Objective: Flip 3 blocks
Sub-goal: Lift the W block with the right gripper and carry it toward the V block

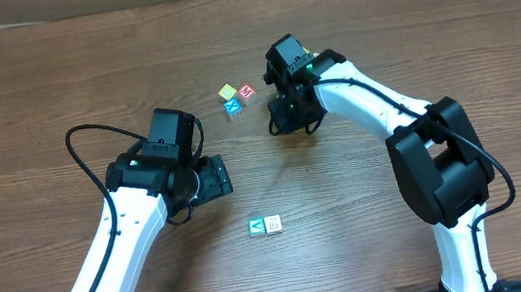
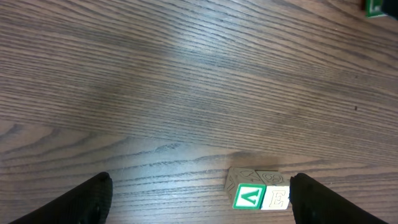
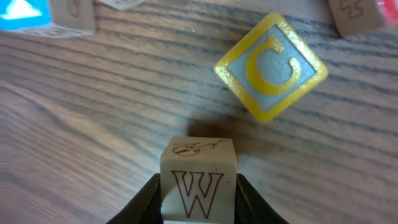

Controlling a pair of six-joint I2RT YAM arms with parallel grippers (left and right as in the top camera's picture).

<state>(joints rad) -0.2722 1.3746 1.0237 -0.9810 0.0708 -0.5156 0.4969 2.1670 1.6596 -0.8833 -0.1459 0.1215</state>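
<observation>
In the right wrist view, a pale block with a brown W (image 3: 199, 180) sits between my right gripper's (image 3: 199, 208) black fingers, which press on its two sides. I cannot tell whether it touches the table. From overhead the right gripper (image 1: 289, 114) hides this block. A green-faced V block (image 2: 250, 196) and a pale E block (image 2: 277, 198) lie side by side on the table, just inside my left gripper's right finger (image 2: 317, 199). The left gripper (image 2: 199, 202) is wide open with nothing in it. From overhead, the green block (image 1: 257, 226) and pale block (image 1: 273, 224) lie below the left gripper (image 1: 219, 177).
A yellow-edged C cube (image 3: 270, 67) lies just beyond the W block. A blue cube (image 3: 22, 12) and a red-faced cube (image 3: 357, 15) lie further off. From overhead, the yellow cube (image 1: 228, 93), red cube (image 1: 246, 91) and blue cube (image 1: 233, 108) cluster left of the right gripper.
</observation>
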